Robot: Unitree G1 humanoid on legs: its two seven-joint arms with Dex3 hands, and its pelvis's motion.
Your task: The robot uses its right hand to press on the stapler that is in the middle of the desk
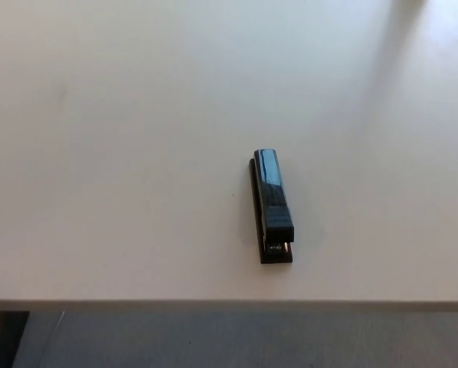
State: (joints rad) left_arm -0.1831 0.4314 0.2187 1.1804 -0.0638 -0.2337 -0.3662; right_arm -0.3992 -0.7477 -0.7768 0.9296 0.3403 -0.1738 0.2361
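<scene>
A black stapler (pixel 272 204) lies on the white desk (pixel 122 153), a little right of the middle and close to the front edge. Its long axis runs away from me, with the open mouth end nearest the desk's front edge. Its top arm stands raised off its base at that end. Nothing touches it. Neither of my hands nor any part of my arms shows in the head view.
The desk's front edge (pixel 214 304) crosses the bottom of the picture, with grey floor (pixel 229 341) below it. A dark object (pixel 3 337) sits at the bottom left corner under the desk.
</scene>
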